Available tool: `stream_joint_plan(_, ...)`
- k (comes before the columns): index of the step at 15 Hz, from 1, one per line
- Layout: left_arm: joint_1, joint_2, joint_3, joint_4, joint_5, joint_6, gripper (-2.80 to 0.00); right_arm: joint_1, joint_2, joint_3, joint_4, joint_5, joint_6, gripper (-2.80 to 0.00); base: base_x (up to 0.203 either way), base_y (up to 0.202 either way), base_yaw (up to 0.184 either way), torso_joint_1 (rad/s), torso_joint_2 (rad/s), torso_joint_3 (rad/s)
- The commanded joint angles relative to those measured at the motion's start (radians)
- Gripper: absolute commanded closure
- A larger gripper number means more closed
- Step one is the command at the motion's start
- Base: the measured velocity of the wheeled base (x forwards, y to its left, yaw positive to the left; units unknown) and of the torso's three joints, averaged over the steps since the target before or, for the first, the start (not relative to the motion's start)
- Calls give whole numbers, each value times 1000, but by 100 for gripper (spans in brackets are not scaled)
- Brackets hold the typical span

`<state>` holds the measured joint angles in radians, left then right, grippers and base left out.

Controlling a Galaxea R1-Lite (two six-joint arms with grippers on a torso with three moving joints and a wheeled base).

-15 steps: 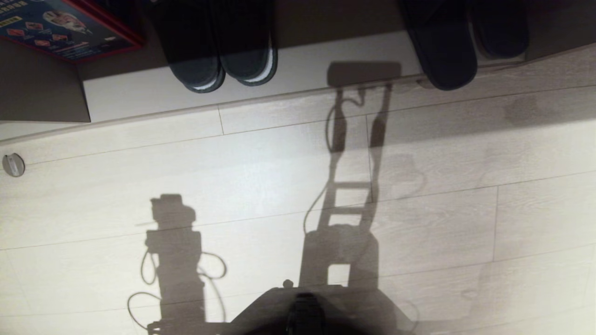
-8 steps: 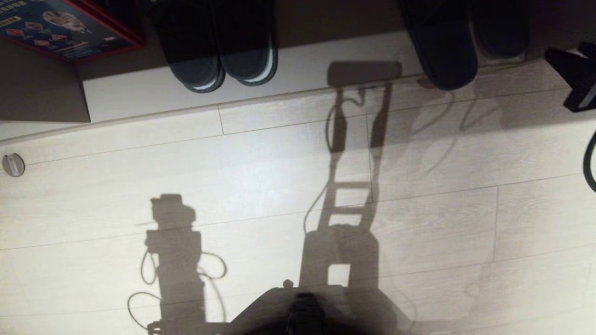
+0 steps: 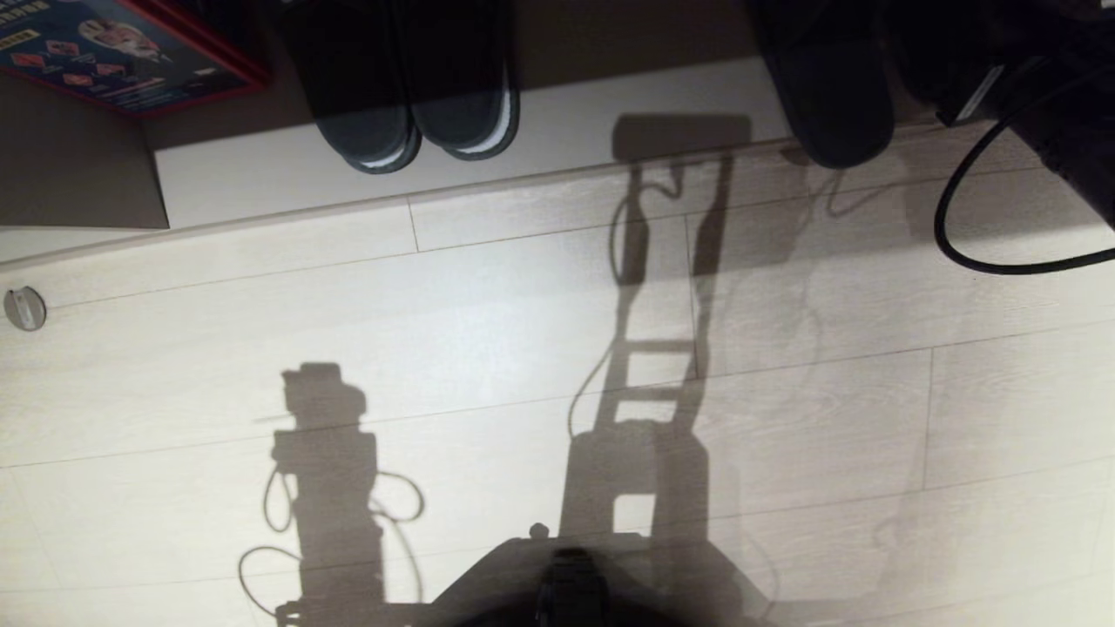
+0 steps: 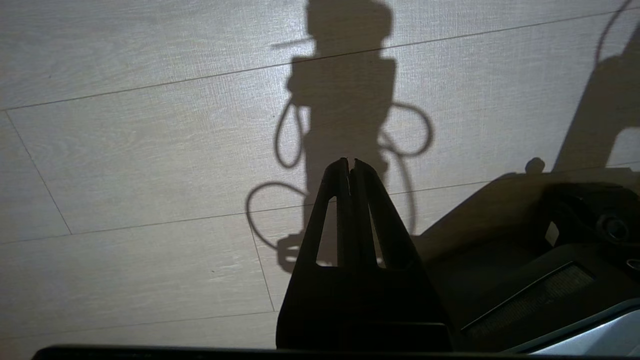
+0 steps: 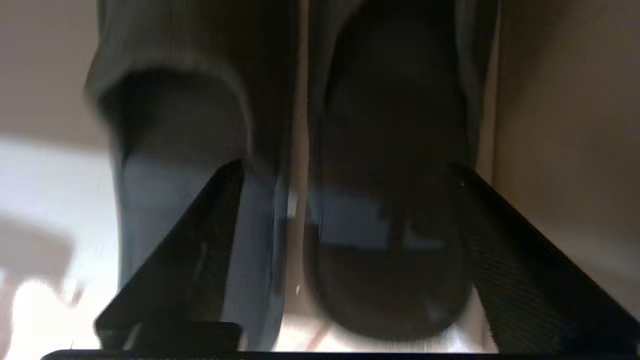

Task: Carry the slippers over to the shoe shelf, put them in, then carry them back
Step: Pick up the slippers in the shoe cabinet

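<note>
The right claw (image 5: 345,175) stands spread wide, one finger on either side of the right-hand one of the pair of soft grey-blue backless slippers (image 5: 390,200); blur hides whether the fingers touch it. The slippers lie side by side on the floor board of the low beige wood-grain shoe shelf (image 3: 610,113), at its right end. The left claw (image 4: 351,165) hangs over the pale plank floor (image 3: 435,348), fingertips pressed together, holding nothing. A darker pair of slippers with white sole edges (image 3: 418,96) sits further left, beside a red-edged printed box (image 3: 113,52) whose writing is too small to read.
</note>
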<state>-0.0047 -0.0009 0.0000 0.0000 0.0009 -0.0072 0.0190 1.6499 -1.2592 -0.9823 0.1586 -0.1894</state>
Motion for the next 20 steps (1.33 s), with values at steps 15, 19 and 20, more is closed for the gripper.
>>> stream_joint_plan(15, 0, 1, 2, 0, 1, 0, 0, 46, 242, -437, 64, 81, 39, -280, 0, 0, 0, 0, 0, 0)
stream_joint_plan(19, 0, -1, 2, 0, 1, 0, 0, 53, 339, -627, 137, 82, 37, -280, 0, 0, 0, 0, 0, 0)
stream_joint_plan(20, 0, -1, 2, 0, 1, 0, 0, 54, 359, -659, 175, 94, 38, -280, 0, 0, 0, 0, 0, 0)
